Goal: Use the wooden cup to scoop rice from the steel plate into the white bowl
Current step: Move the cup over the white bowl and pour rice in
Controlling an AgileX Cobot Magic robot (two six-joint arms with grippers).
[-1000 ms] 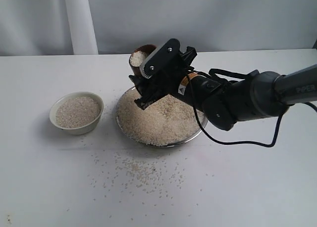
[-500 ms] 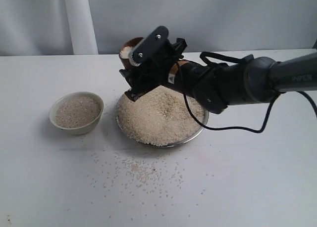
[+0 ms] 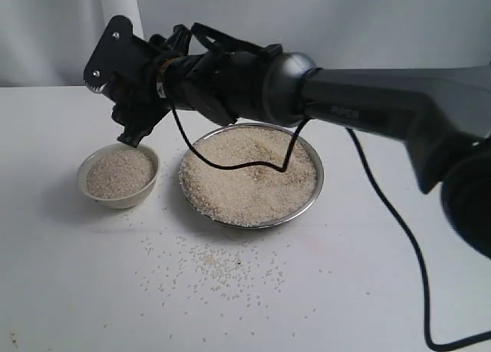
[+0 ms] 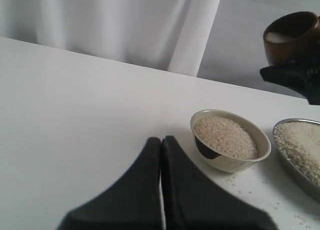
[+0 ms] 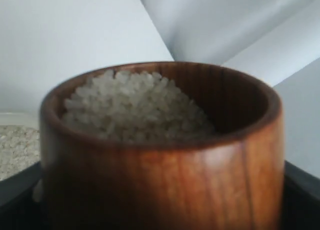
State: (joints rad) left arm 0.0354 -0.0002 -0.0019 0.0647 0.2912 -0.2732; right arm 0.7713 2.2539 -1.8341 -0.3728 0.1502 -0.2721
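the right arm point(image 3: 322, 99) stretches leftward past the steel plate point(image 3: 311, 197), its gripper point(image 3: 132, 123) clasping the wooden cup point(image 5: 160, 165), full of rice point(image 5: 132, 107), aloft near the white bowl point(image 3: 115, 202), while the left gripper point(image 4: 161, 155) sits pinched closed.

Soft, even light washes the white table point(image 3: 368, 291), bright and flat; a faint shadow pools beside the white bowl point(image 3: 119, 176). The wooden cup point(image 5: 160, 155) looms slightly soft in the right wrist view, and the left gripper point(image 4: 161, 142) sits dark and blurred up close
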